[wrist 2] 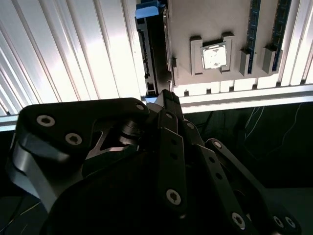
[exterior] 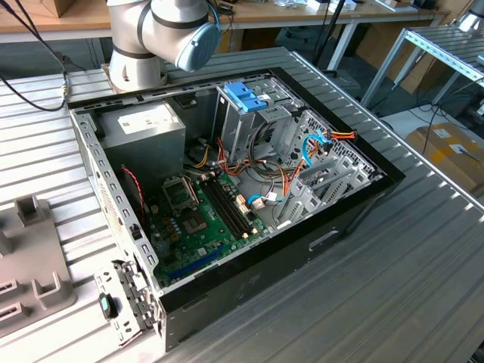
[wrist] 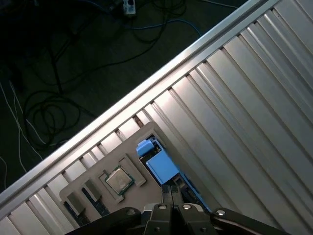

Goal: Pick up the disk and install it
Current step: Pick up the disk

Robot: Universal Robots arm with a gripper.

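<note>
Ribbed metal bench (wrist: 244,98) | 1 disk (wrist: 159,165) on edge | 1 gripper (wrist: 171,190) closed near it

You're seeing a silver-grey arm (exterior: 147,30) carrying a blue cap (exterior: 198,41) at its joint's four o'clock; the black gripper (wrist 2: 168,98) is showing silver screws (wrist 2: 173,197) along its links.

- One robot arm (exterior: 162,30), carrying one gripper (wrist: 171,192).
- One open computer case (exterior: 355,204), with one power supply (exterior: 144,125) inside.
- One disk (wrist: 161,165).
- One grey holder tray (wrist 2: 205,19).
- One processor chip (wrist 2: 214,55).
- Two memory sticks (wrist 2: 254,29).
</note>
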